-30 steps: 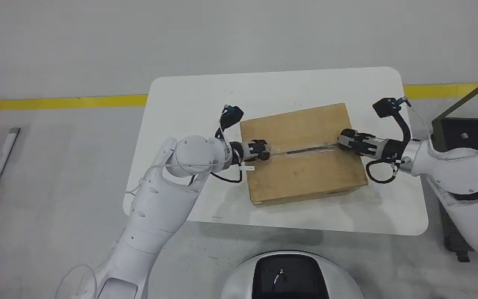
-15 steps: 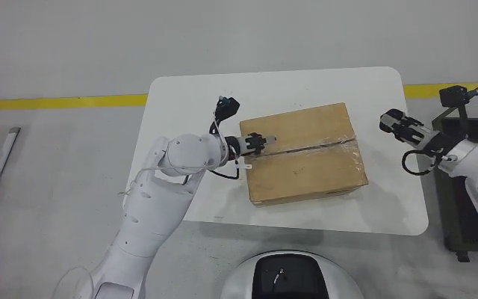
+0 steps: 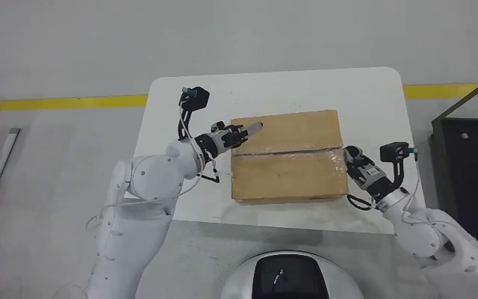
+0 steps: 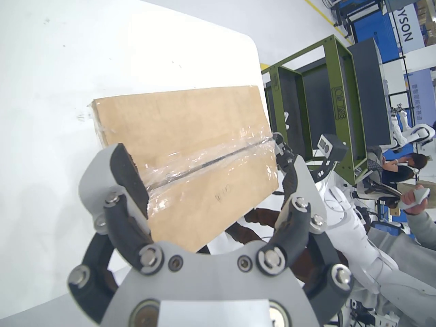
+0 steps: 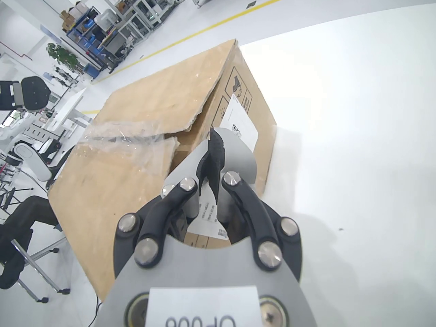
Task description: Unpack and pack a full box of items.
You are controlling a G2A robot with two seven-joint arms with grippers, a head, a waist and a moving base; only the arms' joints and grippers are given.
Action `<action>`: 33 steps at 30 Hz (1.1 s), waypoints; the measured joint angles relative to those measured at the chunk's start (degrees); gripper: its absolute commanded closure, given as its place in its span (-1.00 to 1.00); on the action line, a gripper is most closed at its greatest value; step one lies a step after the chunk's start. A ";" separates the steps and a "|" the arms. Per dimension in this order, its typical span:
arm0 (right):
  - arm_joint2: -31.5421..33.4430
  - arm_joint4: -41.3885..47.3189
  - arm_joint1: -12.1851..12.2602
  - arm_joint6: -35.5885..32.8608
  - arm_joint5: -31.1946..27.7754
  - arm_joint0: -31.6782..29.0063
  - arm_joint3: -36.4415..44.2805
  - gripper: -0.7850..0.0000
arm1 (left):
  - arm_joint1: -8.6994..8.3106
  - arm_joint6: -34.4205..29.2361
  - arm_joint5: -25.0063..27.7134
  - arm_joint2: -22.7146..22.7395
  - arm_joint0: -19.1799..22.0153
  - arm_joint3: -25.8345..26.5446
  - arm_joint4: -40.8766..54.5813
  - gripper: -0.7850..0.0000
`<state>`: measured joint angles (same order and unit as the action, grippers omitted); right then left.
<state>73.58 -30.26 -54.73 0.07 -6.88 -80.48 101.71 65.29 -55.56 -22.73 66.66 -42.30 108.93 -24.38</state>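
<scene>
A brown cardboard box (image 3: 287, 157) lies in the middle of the white table (image 3: 187, 112), with crinkled clear tape along its centre seam (image 4: 204, 163). My left gripper (image 3: 249, 128) hovers at the box's far left corner, open with nothing between its fingers (image 4: 131, 171). My right gripper (image 3: 351, 158) is shut, its tips against the box's right end (image 5: 238, 117) beside a white label. There the flap edges (image 5: 170, 144) look torn and slightly lifted under the tape.
A green cart with dark shelves (image 3: 457, 142) stands just off the table's right side. A yellow line (image 3: 75, 102) runs across the floor behind the table. Bare tabletop lies behind and to the left of the box.
The box has slid left and squared up to the table's front edge. My left gripper pulled off the seam to the far left corner. My right gripper swung away, then returned low at the box's right end.
</scene>
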 measured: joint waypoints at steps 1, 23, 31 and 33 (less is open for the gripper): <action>-1.02 0.40 -0.27 0.27 -0.15 0.37 -0.29 1.00 | -0.18 -0.13 -0.08 0.67 -0.64 0.58 -0.53 -1.00; 12.14 -3.16 -0.92 1.83 2.28 -6.23 15.51 1.00 | -1.04 1.97 6.80 -0.73 -3.05 6.15 -9.99 -1.00; 15.89 -0.79 -1.19 1.83 -1.57 -10.43 14.52 1.00 | -1.83 20.41 12.29 -1.72 -8.94 8.74 -35.81 -1.00; 15.89 -0.63 -1.33 1.73 -2.15 -10.43 14.01 1.00 | -2.35 23.17 13.56 0.23 -12.08 9.20 -40.68 -1.00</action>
<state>89.46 -30.89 -56.06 1.80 -9.04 -90.91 115.72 62.94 -32.39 -9.17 66.88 -54.38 118.13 -65.06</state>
